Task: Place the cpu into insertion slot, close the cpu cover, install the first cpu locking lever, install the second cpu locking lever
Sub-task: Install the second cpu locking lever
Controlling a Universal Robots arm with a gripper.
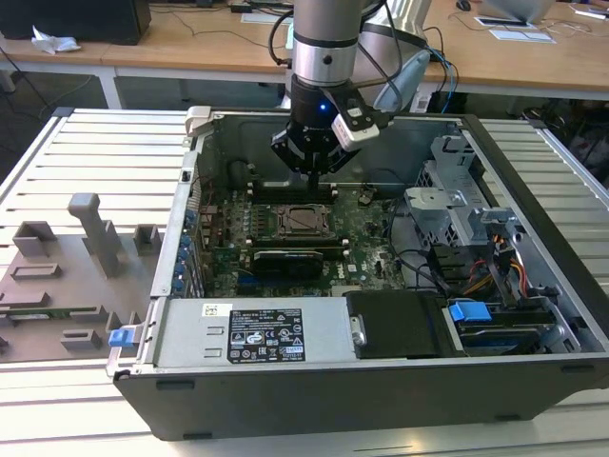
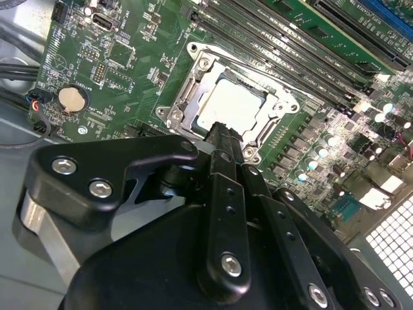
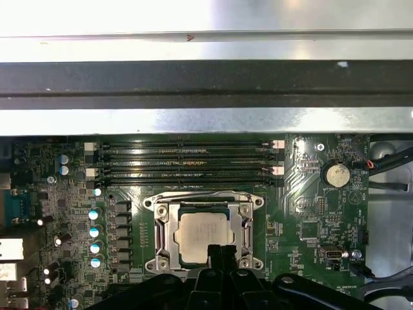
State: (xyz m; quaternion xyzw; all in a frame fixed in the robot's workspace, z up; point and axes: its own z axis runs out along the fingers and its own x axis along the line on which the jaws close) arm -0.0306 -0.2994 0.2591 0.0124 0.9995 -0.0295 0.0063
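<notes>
Over the open computer case (image 1: pixel 533 314) my gripper (image 1: pixel 314 171) hangs low above the motherboard (image 1: pixel 376 243), just past the far edge of the insertion slot (image 1: pixel 303 220) in the exterior view. Fingertips look pressed together with nothing between them, so I'm calling the claw clenched and empty; in both wrist views the black fingertips (image 2: pixel 222 135) sit at the rim of the socket, over one edge of the chip.

The cpu (image 3: pixel 201 234) lies flat in the insertion slot (image 3: pixel 161 226), pale metal top up, seated square inside the silvery frame. The cpu cover (image 2: pixel 193 55) reads as down around the chip, cut-out middle showing the chip top; can't tell whether the locking levers are latched.

Four long memory slots (image 3: pixel 187 165) run parallel just beside the socket. Coin battery (image 3: pixel 335 173) sits on the board well off to one side. Grey fixture blocks (image 1: pixel 95 233) stand on the slatted table (image 1: pixel 105 143) at the exterior view's left, outside the case.
</notes>
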